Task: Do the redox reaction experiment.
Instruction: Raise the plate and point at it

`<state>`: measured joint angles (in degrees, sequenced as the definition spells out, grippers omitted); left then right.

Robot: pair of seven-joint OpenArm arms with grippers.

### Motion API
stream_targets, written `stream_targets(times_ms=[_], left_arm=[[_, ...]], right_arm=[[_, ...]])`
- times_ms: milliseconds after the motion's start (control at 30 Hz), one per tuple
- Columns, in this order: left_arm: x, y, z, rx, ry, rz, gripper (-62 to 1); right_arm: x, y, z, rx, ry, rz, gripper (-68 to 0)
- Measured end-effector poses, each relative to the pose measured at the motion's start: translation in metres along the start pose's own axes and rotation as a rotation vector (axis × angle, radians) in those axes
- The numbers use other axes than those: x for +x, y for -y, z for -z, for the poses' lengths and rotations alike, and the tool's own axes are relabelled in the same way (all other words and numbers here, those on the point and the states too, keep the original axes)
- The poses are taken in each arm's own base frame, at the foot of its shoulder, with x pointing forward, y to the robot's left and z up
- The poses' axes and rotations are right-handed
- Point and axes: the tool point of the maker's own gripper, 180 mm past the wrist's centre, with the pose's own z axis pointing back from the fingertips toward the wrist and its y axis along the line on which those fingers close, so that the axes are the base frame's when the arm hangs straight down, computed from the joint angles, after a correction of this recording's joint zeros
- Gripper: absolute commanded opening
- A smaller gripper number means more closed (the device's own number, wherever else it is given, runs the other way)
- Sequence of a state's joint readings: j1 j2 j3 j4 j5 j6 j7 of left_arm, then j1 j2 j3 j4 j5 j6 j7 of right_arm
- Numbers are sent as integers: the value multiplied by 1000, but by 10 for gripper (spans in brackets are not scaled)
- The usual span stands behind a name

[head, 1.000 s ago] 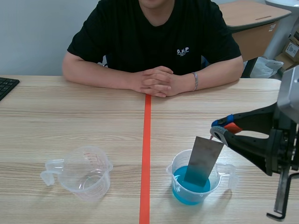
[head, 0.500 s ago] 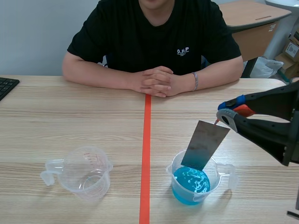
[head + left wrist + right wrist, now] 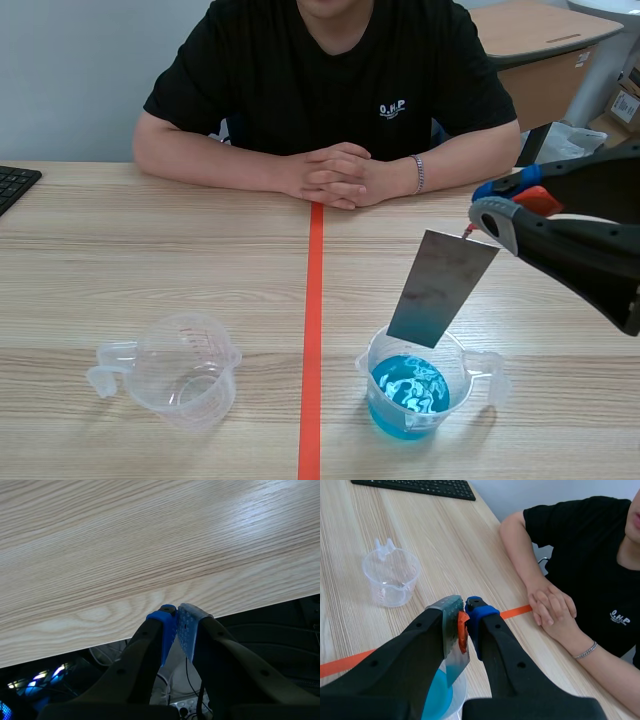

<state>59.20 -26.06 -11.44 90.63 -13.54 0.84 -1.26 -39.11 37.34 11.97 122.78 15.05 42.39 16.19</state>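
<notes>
Grips red clip on metal plate's top edge with right gripper [image 3: 482, 214]; shows left gripper [image 3: 176, 625] closed, empty. Seems stiff, light, slippery where wet: hold dry top.

Person [image 3: 330, 90] seated opp.; black kbd [image 3: 15, 185] at table's [image 3: 150, 260] left edge.

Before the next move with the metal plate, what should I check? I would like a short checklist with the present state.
1. Right tool shut on the metal plate's red clip: ok.
2. Plate out of the blue liquid: ok.
3. Plate's lower edge above the rim of the filled cup: cannot tell.
4. Empty cup upright, away from the plate: ok.
5. Person's hands far from both cups: ok.
6. Left tool holding nothing: ok.
</notes>
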Motion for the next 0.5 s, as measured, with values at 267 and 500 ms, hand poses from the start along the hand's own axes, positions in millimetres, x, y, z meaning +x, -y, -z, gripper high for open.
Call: stream_targets(times_ms=[267, 500], left_arm=[[0, 0, 0, 0, 0, 0, -563], [0, 0, 0, 0, 0, 0, -563]], right_arm=[[12, 3, 1, -10, 7, 14, -660], [13, 2, 2, -9, -10, 47, -660]])
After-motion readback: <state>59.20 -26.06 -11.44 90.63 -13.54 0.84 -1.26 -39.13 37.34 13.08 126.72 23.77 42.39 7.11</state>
